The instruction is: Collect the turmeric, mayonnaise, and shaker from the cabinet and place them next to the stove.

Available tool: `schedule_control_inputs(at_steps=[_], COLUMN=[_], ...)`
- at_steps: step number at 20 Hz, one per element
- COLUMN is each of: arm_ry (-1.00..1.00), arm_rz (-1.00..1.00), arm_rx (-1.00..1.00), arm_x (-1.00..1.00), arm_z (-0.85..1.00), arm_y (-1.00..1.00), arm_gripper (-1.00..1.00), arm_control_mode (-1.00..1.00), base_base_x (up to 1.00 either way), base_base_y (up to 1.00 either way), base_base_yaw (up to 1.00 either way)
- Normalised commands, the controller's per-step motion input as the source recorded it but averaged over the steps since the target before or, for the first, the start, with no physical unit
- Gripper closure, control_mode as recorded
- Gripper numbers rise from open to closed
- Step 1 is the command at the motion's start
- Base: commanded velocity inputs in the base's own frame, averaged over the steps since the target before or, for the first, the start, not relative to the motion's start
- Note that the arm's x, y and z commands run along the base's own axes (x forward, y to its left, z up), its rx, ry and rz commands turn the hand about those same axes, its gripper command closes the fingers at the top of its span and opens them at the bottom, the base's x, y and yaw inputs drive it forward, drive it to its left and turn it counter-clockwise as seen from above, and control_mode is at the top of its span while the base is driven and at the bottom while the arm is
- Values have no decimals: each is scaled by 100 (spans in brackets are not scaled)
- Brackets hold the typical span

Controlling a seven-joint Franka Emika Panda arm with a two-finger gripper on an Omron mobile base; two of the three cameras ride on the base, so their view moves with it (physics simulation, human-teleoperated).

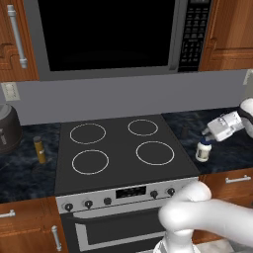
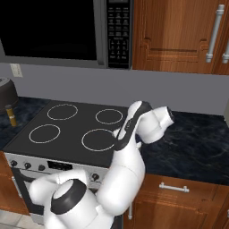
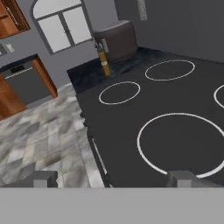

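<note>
Two jars down beside the stove, shaker unaccounted for

Both placed items stand on the dark countertop (image 1: 20, 173), one at each side of the stove (image 1: 123, 148). The mayonnaise (image 1: 203, 150) sits upright just right of the cooktop, directly below the gripper (image 1: 206, 132); the jaws stand wide apart with nothing between them, clear of the blue lid. The turmeric (image 1: 39, 149) stands upright left of the cooktop, near a round dark appliance (image 1: 7, 129).

Handling, as a judgement: the mayonnaise looks squat, rigid and light, stable on its base but smooth-sided, so any regrasp would best go around the body below the lid. The turmeric is slim and tall, easier to tip; a grip at mid-height, squarely across, seems safest.

Hard to make out: the shaker cannot be picked out anywhere. The wall cabinet that held the items shows no open interior from here, only closed wooden doors beside the microwave (image 1: 108, 34). From the right base camera the arm's own body hides the mayonnaise. Labels on both jars are too small to read.
</note>
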Motion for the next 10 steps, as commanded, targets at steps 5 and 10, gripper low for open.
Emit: schedule_control_inputs(at_steps=[5,10], arm_ry=[4,0], arm_rz=[-2,-8], arm_rx=[-4,0], arm_x=[-60,-93], arm_z=[0,0], arm_y=[98,77], arm_gripper=[-100,-100], arm_control_mode=[-100,-100], base_base_x=[0,0], base_base_y=[0,0], base_base_yaw=[0,0])
